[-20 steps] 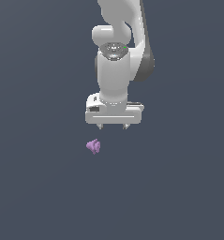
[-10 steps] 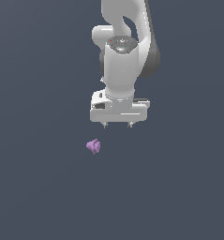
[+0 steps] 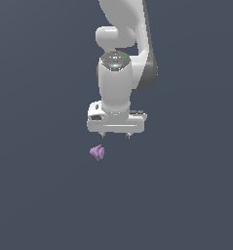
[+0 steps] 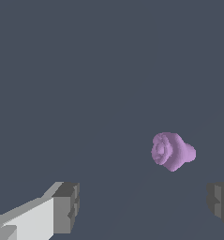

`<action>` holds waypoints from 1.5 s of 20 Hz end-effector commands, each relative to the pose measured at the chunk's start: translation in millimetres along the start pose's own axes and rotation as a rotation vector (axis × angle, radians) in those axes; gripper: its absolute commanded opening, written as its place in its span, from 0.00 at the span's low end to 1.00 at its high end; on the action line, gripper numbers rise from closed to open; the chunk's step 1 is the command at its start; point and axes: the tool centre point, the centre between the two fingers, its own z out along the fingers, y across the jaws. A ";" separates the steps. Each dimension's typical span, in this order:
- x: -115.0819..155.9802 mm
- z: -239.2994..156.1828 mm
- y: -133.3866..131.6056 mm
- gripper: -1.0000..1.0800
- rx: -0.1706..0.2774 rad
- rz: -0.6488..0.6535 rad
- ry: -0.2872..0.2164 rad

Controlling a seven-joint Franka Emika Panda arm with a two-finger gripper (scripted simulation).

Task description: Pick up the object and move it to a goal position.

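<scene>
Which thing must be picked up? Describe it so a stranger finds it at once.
Start at the white robot arm hanging over the plain dark grey floor. Just below its gripper, slightly toward the exterior view's left, lies the object, much smaller than the gripper. It is the only coloured thing there: a light-purple lump with a rosette-like face and a stubby knob.

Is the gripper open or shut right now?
Open. In the wrist view the gripper's fingers stand far apart, nothing between them; the purple object lies beyond.

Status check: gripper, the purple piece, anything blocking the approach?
Gripper open, empty, above the surface. Light-purple lumpy object on the ground, ungrasped, off toward the exterior view's left of the fingertips. Nothing seen in the way.
</scene>
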 end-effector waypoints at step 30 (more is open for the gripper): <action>-11.0 141.0 95.4 0.96 -0.011 0.159 -0.057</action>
